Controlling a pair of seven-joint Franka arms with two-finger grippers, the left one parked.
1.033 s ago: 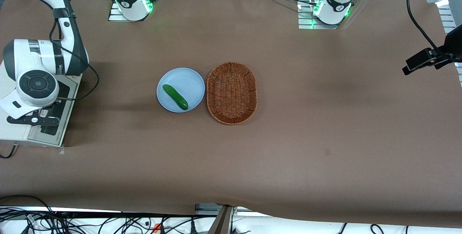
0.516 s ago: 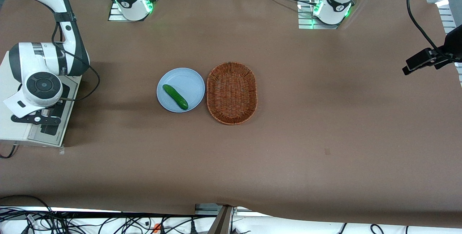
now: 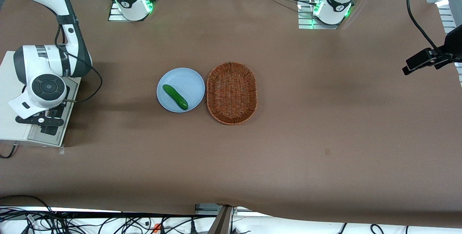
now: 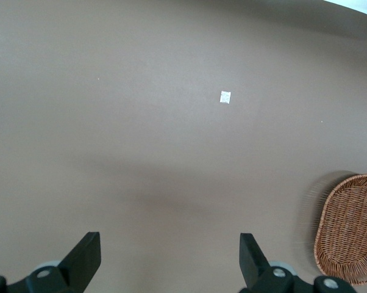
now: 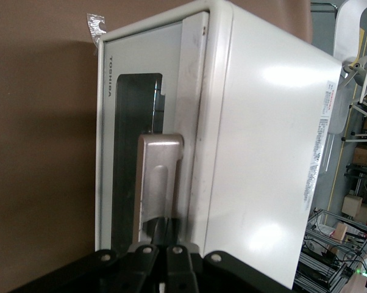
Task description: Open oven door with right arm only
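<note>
Brown cloth covers the table [image 3: 325, 100] across the whole front view. At the working arm's end of it, against the frame's edge at mid-height, stands the white boxy toaster oven [image 3: 9, 93]. Its cream-framed oven door with the dark glass window [image 3: 48, 131] faces the middle of the table. The white jointed right arm with dark grey bands [image 3: 47, 66] bends down over the oven, round dark wrist cap uppermost, and its black two-finger gripper [image 3: 45, 120] sits right at the door's face. Near the frame's centre a round pale-blue plate [image 3: 187, 79] carries a green cucumber [image 3: 175, 97]. Just beside the plate, toward the parked arm's end, lies an oval brown wicker basket [image 3: 210, 89].

From the left wrist, mostly bare brown table [image 4: 171, 122] shows. A small white scrap [image 4: 225, 97] lies in the upper half of the frame and the wicker basket [image 4: 348, 226] is cut by the right edge.

From the right wrist, the oven [image 5: 263, 152] fills the frame. The oven door [image 5: 128, 122] lies flush with the oven's front, shut, with "TOSHIBA" lettering [image 5: 108, 78] printed on its frame. The silver bar handle [image 5: 153, 177] stands out from the glass. The gripper [image 5: 162, 235] is at one end of that handle, touching it. Whether the jaws are clenched on the bar or released cannot be told. A bit of clear tape [image 5: 97, 25] sits on the table by the oven's corner.
</note>
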